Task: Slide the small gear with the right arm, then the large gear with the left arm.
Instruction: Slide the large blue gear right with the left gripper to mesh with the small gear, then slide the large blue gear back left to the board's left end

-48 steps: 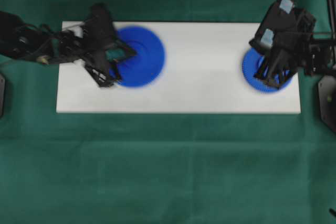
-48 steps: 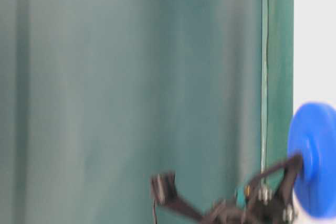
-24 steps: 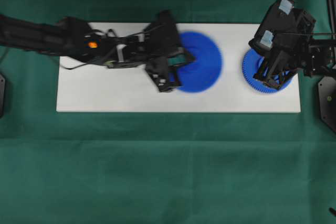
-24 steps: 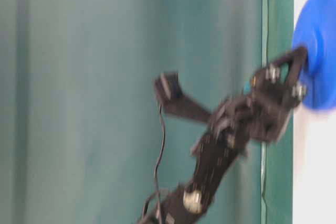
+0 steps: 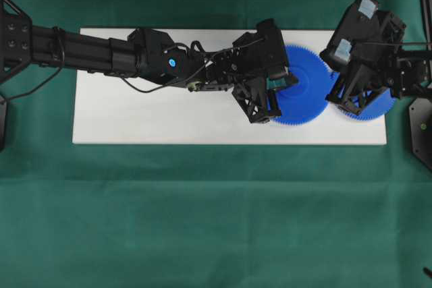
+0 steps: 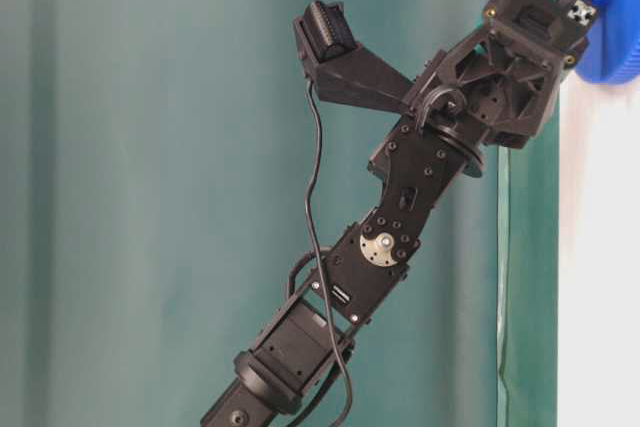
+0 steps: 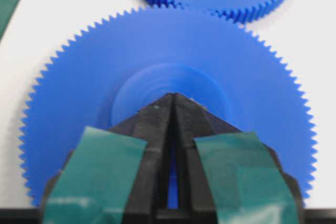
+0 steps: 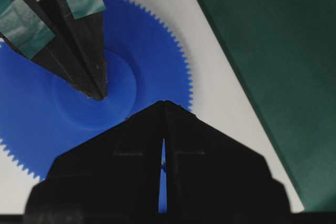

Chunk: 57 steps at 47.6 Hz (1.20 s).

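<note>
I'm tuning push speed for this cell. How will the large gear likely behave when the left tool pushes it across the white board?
The large gear lies flat and thin on the white board, so it should slide rather than tip or roll. It looks like rigid plastic, probably light. The left tool, closed to a point on its hub, might let it spin.

Counted: two blue gears, the large gear point(image 5: 303, 85) and the small gear point(image 5: 375, 104); two black arms, left arm point(image 5: 135, 59) and right arm point(image 5: 378, 52); one white board point(image 5: 155, 116).
</note>
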### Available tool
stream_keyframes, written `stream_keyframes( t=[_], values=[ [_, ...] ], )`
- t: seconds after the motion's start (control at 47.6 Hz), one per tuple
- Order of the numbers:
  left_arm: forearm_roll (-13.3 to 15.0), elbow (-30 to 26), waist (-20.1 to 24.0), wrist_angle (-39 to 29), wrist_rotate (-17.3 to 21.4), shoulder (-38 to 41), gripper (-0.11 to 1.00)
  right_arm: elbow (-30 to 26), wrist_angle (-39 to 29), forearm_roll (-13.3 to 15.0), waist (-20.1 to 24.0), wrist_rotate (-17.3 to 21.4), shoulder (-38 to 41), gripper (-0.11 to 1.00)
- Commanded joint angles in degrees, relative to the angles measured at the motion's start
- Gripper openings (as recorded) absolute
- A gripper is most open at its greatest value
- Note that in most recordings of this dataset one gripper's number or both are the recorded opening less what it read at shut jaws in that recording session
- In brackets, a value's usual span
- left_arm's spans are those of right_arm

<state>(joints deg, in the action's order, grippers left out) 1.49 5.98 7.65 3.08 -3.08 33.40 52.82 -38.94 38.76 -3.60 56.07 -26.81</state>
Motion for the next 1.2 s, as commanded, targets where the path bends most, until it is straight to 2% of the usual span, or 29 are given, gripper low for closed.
stream_keyframes(
  t=[0.0,0.462,0.651,0.924,1.176],
  values=[
    [0.0,2.81,-0.79,-3.78,-0.35,3.43,0.0,-0.88,0.35,0.35,0.09,-0.09,-0.26,0.5],
    [0.0,3.6,-0.79,-3.34,-0.53,3.16,0.0,-0.88,0.44,0.35,0.09,0.09,-0.26,0.5],
    [0.0,5.8,-0.62,-3.34,-0.53,2.64,0.0,-0.88,0.44,0.35,0.09,0.09,-0.26,0.5],
    [0.18,12.83,-0.35,-3.16,-0.88,-1.05,0.0,-0.88,0.44,0.35,0.09,0.18,-0.26,0.5],
    [0.18,22.5,-0.35,-2.29,-3.52,-7.82,0.0,-0.97,0.44,0.18,0.09,0.18,-0.26,0.5]
  ],
)
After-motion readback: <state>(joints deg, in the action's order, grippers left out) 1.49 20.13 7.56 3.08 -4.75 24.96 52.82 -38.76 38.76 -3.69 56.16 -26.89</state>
